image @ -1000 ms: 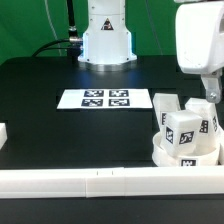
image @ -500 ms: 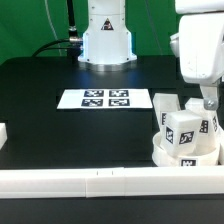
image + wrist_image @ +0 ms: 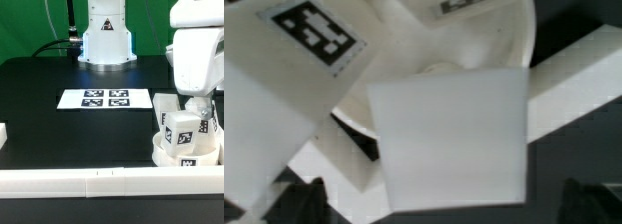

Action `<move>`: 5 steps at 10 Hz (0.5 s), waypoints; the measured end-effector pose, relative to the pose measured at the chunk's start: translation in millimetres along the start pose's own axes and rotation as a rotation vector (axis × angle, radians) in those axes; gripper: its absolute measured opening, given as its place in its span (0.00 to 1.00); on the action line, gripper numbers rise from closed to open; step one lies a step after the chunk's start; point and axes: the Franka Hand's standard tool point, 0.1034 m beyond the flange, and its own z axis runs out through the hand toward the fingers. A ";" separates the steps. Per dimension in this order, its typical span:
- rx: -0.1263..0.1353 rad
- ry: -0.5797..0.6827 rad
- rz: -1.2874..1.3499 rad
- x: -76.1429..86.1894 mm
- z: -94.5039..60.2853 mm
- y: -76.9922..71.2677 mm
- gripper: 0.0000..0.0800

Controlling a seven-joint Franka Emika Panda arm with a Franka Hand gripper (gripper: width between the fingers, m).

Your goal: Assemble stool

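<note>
My gripper (image 3: 203, 104) hangs right over the legs (image 3: 184, 130). Its jaws are apart and hold nothing. A leg (image 3: 441, 135) fills my wrist view, directly beneath me. The legs stand upright in the seat (image 3: 186, 152), so I judge I am lining up on one.

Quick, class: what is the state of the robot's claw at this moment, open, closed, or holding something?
Claw: down at the stool legs, open and holding nothing.
</note>
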 end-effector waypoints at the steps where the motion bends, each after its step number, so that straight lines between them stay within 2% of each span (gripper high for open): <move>1: 0.004 -0.004 0.005 -3.3 2.0 1.1 0.81; 4: 0.005 -0.005 0.015 -3.4 2.7 0.1 0.80; 5: 0.005 -0.005 0.016 -3.3 2.7 0.1 0.55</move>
